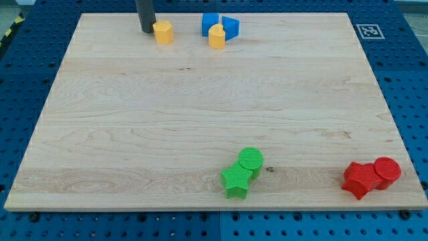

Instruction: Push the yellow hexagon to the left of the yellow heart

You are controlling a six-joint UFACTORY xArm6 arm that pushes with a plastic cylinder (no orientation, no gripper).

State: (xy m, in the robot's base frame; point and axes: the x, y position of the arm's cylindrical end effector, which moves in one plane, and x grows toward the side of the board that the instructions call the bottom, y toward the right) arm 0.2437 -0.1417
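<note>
The yellow hexagon (163, 31) sits near the view's top edge of the wooden board, left of centre. The yellow heart (217, 36) lies to its right, apart from it, touching two blue blocks. My tip (146, 30) is the lower end of the dark rod and stands just left of the yellow hexagon, touching it or nearly so.
A blue cube (210, 23) and a blue wedge-shaped block (231, 26) sit behind the heart. A green cylinder (251, 161) and green star (237, 181) lie at the bottom centre. A red star-like block (361, 179) and red cylinder (387, 171) lie at the bottom right.
</note>
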